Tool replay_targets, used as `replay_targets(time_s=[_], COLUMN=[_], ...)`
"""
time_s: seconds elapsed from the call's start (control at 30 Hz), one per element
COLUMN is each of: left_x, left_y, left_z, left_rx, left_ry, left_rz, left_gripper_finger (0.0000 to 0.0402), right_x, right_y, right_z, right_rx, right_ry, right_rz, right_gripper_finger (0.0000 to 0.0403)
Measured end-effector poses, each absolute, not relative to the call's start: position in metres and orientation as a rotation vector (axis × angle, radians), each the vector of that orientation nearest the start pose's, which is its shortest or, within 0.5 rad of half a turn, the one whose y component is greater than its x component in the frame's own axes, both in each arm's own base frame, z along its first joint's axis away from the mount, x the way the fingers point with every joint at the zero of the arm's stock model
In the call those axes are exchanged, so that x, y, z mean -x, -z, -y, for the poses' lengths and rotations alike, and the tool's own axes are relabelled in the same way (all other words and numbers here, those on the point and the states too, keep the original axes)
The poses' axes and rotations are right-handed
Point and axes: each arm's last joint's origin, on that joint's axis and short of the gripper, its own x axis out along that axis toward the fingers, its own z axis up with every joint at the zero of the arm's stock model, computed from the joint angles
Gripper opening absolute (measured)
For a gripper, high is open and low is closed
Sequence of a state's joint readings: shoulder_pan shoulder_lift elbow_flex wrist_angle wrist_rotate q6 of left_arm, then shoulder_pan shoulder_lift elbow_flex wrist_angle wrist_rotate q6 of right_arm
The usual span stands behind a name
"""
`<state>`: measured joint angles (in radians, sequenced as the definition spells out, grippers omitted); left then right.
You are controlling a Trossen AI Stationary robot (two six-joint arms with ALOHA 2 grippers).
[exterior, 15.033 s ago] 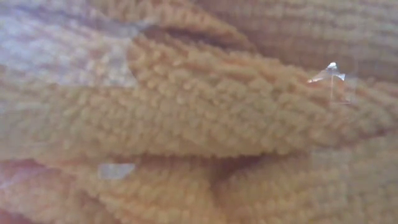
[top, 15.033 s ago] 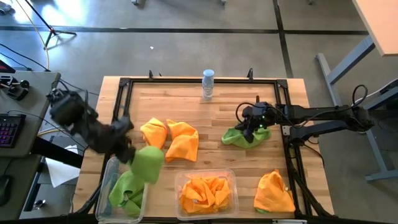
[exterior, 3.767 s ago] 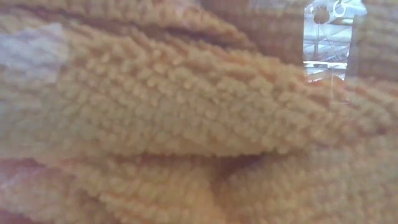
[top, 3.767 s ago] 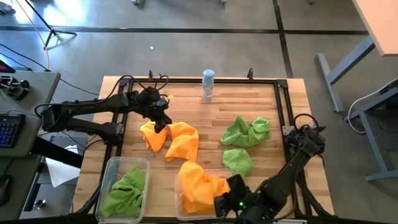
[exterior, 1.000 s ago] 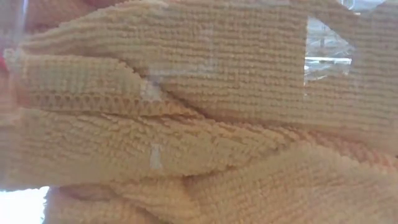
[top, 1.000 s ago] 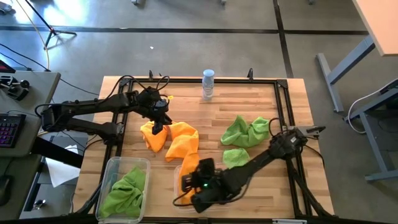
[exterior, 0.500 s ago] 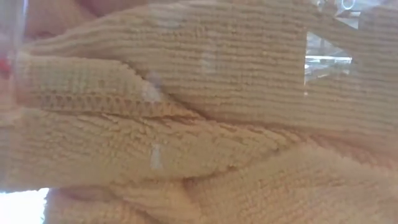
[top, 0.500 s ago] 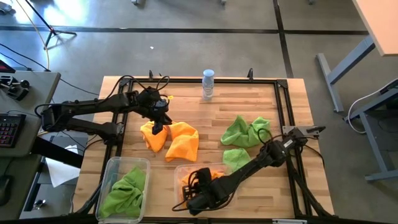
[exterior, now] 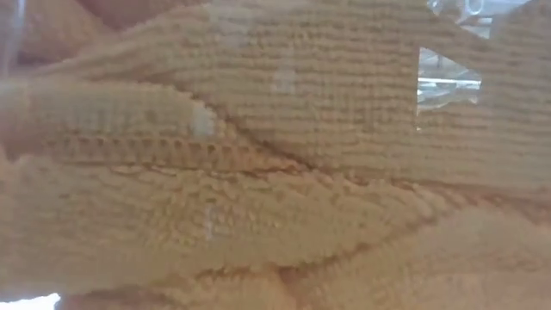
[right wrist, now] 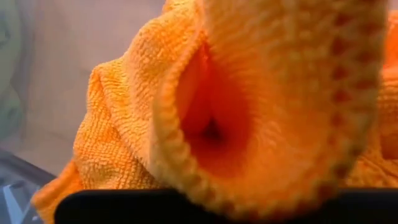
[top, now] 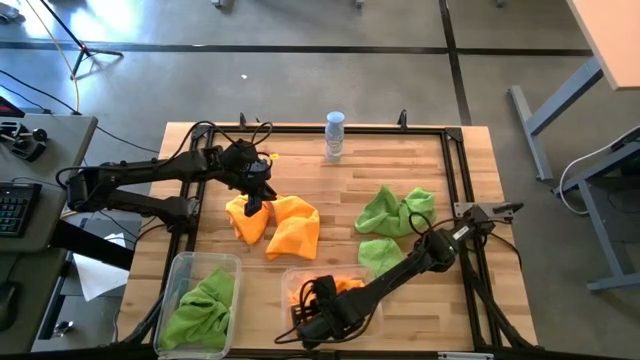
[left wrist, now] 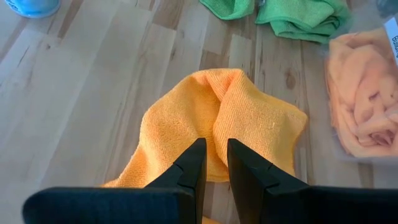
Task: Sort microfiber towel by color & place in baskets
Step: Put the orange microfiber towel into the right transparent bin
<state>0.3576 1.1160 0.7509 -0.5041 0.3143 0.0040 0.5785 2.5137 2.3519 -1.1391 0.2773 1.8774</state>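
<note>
Orange microfiber towels (top: 282, 226) lie bunched on the tabletop (top: 345, 175), well below the left gripper (top: 252, 204), whose fingers stand nearly closed above the cloth's 10 o'clock edge. Right gripper (top: 312, 318), fingers closed, is down in the wider basket (top: 366, 278) among orange towels. No writing is readable.

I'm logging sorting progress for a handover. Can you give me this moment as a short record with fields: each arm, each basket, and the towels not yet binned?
left gripper: over the loose orange towels, jaws nearly closed, a narrow gap between them
right gripper: down in the wider basket, jaws shut, pressed into orange towels
narrower basket: holds green towels
loose on table: two orange towels, two green towels
other: clear bottle at the table's far edge
</note>
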Motion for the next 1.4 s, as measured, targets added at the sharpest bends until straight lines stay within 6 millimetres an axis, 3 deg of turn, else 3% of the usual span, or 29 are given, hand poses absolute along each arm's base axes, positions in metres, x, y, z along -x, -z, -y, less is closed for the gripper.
replay_targets(time_s=[0.23, 0.57, 0.7, 0.97, 1.2, 1.4], left_x=[-0.205, -0.205, -0.205, -0.205, -0.205, -0.205], left_y=[-0.236, -0.236, -0.236, -0.236, -0.236, -0.236], left_z=[-0.067, -0.067, -0.067, -0.067, -0.067, -0.067], left_rx=[0.285, 0.286, 0.286, 0.286, 0.286, 0.307], left_ry=[-0.039, -0.038, -0.038, -0.038, -0.038, -0.048], left_rz=[-0.827, -0.828, -0.828, -0.828, -0.827, -0.827], left_gripper_finger=[0.0050, 0.0050, 0.0050, 0.0050, 0.0050, 0.0050], right_x=[-0.430, -0.415, -0.407, -0.394, -0.391, -0.402], right_y=[-0.203, -0.250, -0.272, -0.302, -0.316, -0.309], right_z=[-0.278, -0.275, -0.273, -0.267, -0.249, -0.216], right_rx=[-1.125, -1.186, -1.193, -1.186, -0.953, -0.758], right_ry=[0.799, 0.753, 0.732, 0.704, 0.720, 0.727], right_rz=[-0.849, -0.782, -0.704, -0.636, -0.535, -0.748], right_gripper_finger=[0.0011, 0.0096, 0.0113, 0.0104, 0.0084, 0.0035])
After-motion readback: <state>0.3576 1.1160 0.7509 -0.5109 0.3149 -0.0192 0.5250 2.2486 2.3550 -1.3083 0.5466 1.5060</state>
